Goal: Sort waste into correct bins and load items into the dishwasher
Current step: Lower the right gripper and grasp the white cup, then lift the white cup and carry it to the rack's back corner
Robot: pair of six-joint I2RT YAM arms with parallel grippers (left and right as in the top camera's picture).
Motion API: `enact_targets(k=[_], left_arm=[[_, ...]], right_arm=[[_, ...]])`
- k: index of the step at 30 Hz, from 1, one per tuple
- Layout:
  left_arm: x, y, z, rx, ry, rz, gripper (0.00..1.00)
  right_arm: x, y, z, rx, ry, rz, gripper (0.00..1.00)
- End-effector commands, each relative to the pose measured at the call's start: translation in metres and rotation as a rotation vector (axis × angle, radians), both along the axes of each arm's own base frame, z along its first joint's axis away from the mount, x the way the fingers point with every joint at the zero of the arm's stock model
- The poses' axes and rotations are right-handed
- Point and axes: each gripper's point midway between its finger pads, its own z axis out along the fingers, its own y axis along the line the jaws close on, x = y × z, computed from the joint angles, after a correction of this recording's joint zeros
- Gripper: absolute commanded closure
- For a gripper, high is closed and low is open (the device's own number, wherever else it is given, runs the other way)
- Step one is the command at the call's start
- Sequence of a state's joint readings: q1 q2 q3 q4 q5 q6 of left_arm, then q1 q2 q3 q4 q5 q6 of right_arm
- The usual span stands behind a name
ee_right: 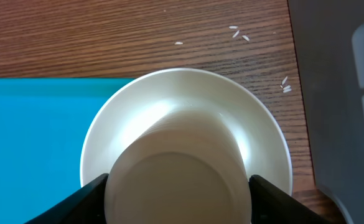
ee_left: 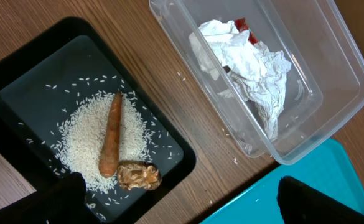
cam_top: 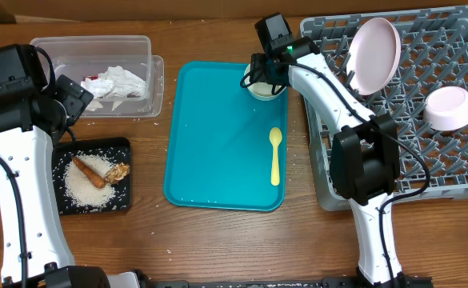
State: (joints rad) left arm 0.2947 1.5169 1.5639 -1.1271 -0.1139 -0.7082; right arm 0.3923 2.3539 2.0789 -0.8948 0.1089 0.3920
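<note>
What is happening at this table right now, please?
Two robot arms are clearing a table. The right gripper is closed on the small white cup, which sits in the whitish bowl at a corner of the teal tray. The left gripper is open and empty above the black tray and the clear tub. The pink plate and pink bowl are in the grey rack; the yellow spoon lies on the teal tray.

One plate (cam_top: 375, 54), two bowls (pink bowl (cam_top: 450, 108), whitish bowl (ee_right: 266, 134)), one cup (ee_right: 175, 186), one spoon (cam_top: 275, 156)
</note>
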Motion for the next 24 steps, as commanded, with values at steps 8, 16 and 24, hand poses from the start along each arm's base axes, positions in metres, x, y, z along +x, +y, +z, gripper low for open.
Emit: enact_targets(k=[8,16,24], left_arm=[[0.0,0.003,0.0,0.007,0.0,0.023,0.0],[0.0,0.003,0.0,0.006,0.0,0.023,0.0],[0.0,0.003,0.0,0.007,0.001,0.023,0.0]], right_arm=[[0.005,-0.002,0.072,0.05,-0.128,-0.008,0.37],[0.0,-0.06,0.195,0.119,-0.337,-0.104,0.37],[-0.037,-0.205,0.299,0.11,-0.522,-0.36,0.37]])
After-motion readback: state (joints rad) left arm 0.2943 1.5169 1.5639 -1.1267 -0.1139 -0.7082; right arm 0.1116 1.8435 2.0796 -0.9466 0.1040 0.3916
